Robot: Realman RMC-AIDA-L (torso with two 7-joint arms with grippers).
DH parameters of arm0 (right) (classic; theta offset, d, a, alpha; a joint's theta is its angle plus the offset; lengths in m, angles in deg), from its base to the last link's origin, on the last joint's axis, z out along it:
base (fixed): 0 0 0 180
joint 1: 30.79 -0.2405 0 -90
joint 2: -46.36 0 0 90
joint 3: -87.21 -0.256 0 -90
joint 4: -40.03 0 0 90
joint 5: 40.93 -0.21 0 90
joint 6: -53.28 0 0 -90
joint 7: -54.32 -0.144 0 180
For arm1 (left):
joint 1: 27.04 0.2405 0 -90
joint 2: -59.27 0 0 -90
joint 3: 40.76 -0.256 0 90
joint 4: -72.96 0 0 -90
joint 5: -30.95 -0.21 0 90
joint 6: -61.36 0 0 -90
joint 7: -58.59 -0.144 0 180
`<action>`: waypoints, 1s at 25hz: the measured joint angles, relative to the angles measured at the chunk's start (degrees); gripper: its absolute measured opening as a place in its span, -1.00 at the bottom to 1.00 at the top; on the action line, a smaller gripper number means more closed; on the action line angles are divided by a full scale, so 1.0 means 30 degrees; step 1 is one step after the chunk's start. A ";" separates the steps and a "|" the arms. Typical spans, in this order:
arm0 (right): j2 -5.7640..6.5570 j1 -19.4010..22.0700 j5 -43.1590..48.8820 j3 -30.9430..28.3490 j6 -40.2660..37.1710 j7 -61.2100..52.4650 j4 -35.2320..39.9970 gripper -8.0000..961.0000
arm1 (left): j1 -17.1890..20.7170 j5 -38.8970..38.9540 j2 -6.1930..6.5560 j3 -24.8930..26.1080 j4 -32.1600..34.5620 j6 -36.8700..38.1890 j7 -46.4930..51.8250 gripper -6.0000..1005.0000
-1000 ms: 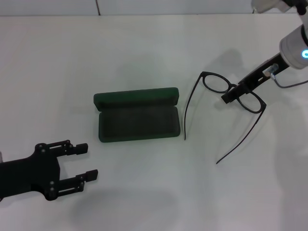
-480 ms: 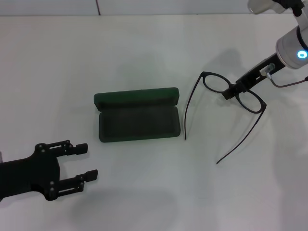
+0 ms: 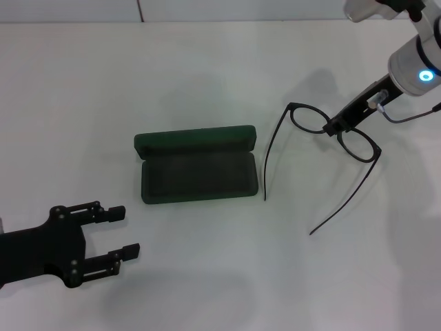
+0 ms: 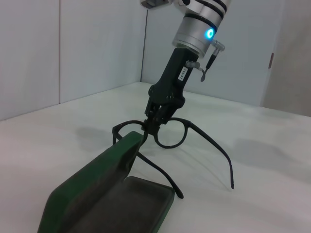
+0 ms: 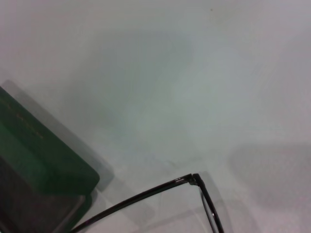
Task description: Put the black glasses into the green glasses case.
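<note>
The black glasses sit on the white worktop, to the right of the green glasses case and just apart from it. Going left to right: the left hand hangs idle at the near left corner with its fingers spread and nothing between them. The case lies open at the middle, lid tipped back on the far side, dark felt tray facing up. The right hand is down at the bridge of the frame, its fingertips closing around it between the two lenses, as the left wrist view shows.

To do this step well, I judge the pinch should stay centred on the bridge so the frame rises level. The long temple arms are unfolded and trail toward the near side, so they could catch the case rim.

The glasses are thin, black-framed, with two rounded clear lenses and slim curved temples.
</note>
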 joint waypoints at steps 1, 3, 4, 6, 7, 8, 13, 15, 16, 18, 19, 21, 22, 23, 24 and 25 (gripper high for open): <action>0.0000 -0.0036 0.0002 0.0056 0.0000 -0.0078 -0.0001 -0.46 | -0.0006 -0.0003 0.0000 0.0000 0.0000 0.0000 0.0000 0.32; 0.0000 -0.0099 0.0007 0.0221 -0.0029 -0.0233 -0.0008 -0.61 | -0.0020 -0.0006 0.0000 0.0000 0.0012 0.0000 0.0000 0.32; 0.0000 -0.0110 0.0013 0.0293 -0.0053 -0.0287 -0.0009 -0.69 | -0.0028 -0.0007 0.0001 0.0000 0.0027 0.0000 0.0000 0.32; 0.0004 -0.0145 0.0013 0.0478 -0.0110 -0.0419 -0.0006 -0.74 | -0.0034 -0.0007 0.0000 0.0000 0.0047 0.0000 0.0000 0.32; 0.0011 -0.0147 0.0003 0.0537 -0.0126 -0.0460 -0.0004 -0.76 | -0.0035 -0.0007 -0.0001 0.0000 0.0052 0.0000 0.0001 0.32; 0.0018 -0.0147 0.0000 0.0607 -0.0140 -0.0488 0.0011 -0.78 | -0.0034 -0.0007 -0.0001 0.0000 0.0054 0.0000 0.0000 0.32; 0.0081 -0.0108 0.0056 0.0755 -0.0522 -0.0500 0.0270 -0.88 | -0.0035 -0.0007 -0.0001 0.0000 0.0059 0.0000 0.0000 0.32; 0.0158 0.0069 0.0062 0.0762 -0.0930 -0.0495 0.0745 -0.88 | -0.0036 -0.0007 -0.0001 0.0000 0.0059 0.0003 0.0001 0.32; 0.0190 0.0254 0.0065 0.0750 -0.1166 -0.0483 0.1184 -0.88 | -0.0036 -0.0009 0.0000 0.0001 0.0057 0.0007 0.0001 0.32; 0.0239 0.0841 0.0027 0.0695 -0.1603 -0.0441 0.2301 -0.88 | -0.0012 -0.0008 -0.0001 0.0021 0.0039 0.0027 0.0000 0.32; 0.0279 0.1294 -0.0057 0.0647 -0.1816 -0.0406 0.3221 -0.88 | 0.0019 -0.0008 -0.0001 0.0043 0.0029 0.0053 0.0000 0.32; 0.0348 0.2151 -0.0249 0.0604 -0.2194 -0.0342 0.4794 -0.87 | 0.0052 -0.0009 -0.0001 0.0068 0.0028 0.0088 0.0008 0.32; 0.0388 0.2644 -0.0348 0.0589 -0.2387 -0.0292 0.5606 -0.87 | 0.0112 0.0003 -0.0001 0.0096 0.0030 0.0173 0.0073 0.32; 0.0445 0.3215 -0.0543 0.0572 -0.2583 -0.0143 0.6506 -0.87 | 0.0112 0.0018 -0.0001 0.0105 0.0030 0.0229 0.0094 0.32; 0.0462 0.3574 -0.0722 0.0524 -0.2659 -0.0007 0.6988 -0.87 | 0.0111 0.0059 -0.0001 0.0122 0.0030 0.0375 0.0120 0.32; 0.0487 0.4331 -0.1126 0.0353 -0.2802 0.0364 0.7880 -0.87 | 0.0102 0.0100 -0.0001 0.0133 0.0030 0.0492 0.0114 0.32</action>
